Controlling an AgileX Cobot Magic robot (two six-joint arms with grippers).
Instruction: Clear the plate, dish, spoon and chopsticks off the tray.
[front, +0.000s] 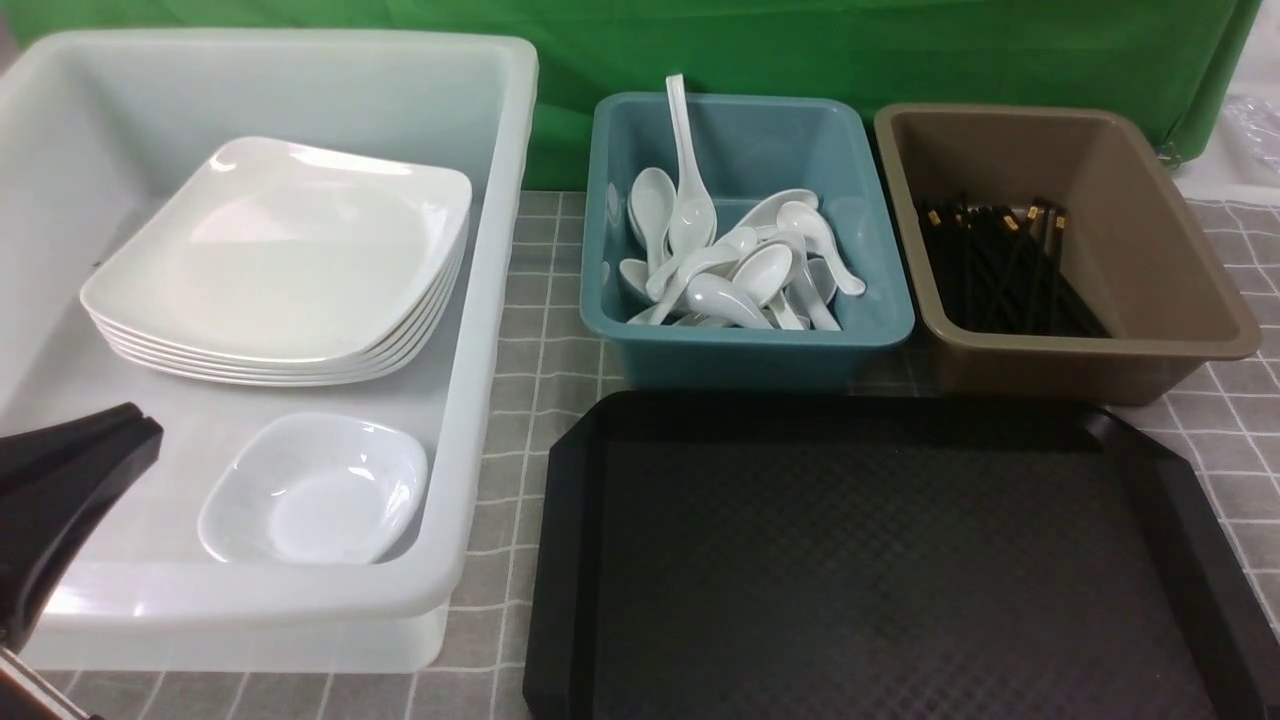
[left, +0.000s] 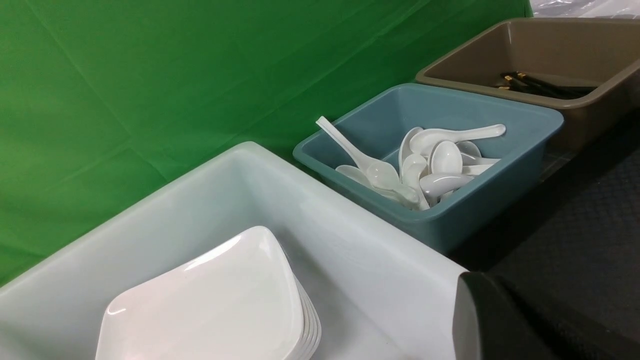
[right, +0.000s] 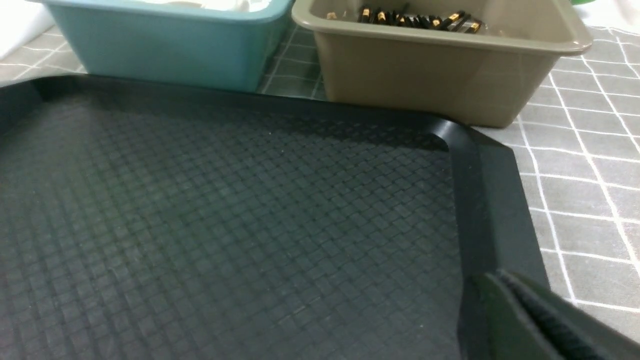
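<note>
The black tray (front: 880, 570) lies bare at the front right, with nothing on its textured surface (right: 225, 225). A stack of several white plates (front: 290, 250) sits in the white tub (front: 480, 330), and the small white dish (front: 315, 490) rests in front of it in the same tub. Several white spoons (front: 735, 275) fill the teal tub (front: 750, 345). Black chopsticks (front: 1000, 265) lie in the brown tub (front: 1180, 290). My left gripper (front: 135, 420) hangs shut and empty over the white tub's near left corner. My right gripper (right: 500, 280) is shut and empty above the tray's right rim.
A long-handled white spoon (front: 685, 150) leans on the teal tub's back wall. All three tubs stand in a row behind and left of the tray on a grey checked cloth (front: 540, 330). A green backdrop (front: 800, 40) closes off the rear.
</note>
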